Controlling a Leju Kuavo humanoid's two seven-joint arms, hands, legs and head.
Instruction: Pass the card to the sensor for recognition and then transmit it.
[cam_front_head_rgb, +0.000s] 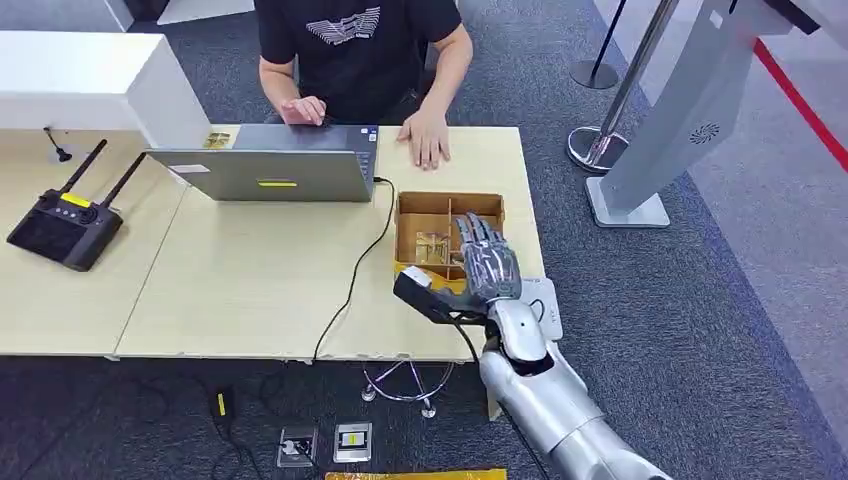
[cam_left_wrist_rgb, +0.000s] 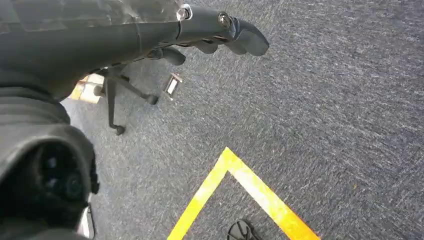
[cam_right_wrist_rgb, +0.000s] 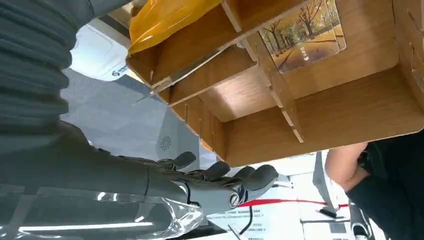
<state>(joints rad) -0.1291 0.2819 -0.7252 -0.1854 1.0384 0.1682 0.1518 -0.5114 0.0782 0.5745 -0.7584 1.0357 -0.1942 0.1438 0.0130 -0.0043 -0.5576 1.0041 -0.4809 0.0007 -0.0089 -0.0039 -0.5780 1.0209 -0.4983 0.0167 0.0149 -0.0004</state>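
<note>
Pale wooden table (cam_front_head_rgb: 250, 290) carries an open laptop (cam_front_head_rgb: 268, 172) at the far edge, a black antenna controller (cam_front_head_rgb: 65, 228) on the left, a wooden divided box (cam_front_head_rgb: 448, 204) at right, and a black cable (cam_front_head_rgb: 352, 283) trailing off the front.

On the counter (cam_front_head_rgb: 250, 290), a laptop (cam_front_head_rgb: 265, 172) stands at the far edge before a seated person (cam_front_head_rgb: 355, 50). To its right and nearer lies a divided wooden box (cam_front_head_rgb: 447, 210) with a card (cam_front_head_rgb: 432, 246) in the large left compartment. The right hand (cam_front_head_rgb: 488, 262) hovers over the box. A remote controller (cam_front_head_rgb: 62, 228) lies far left.
</note>
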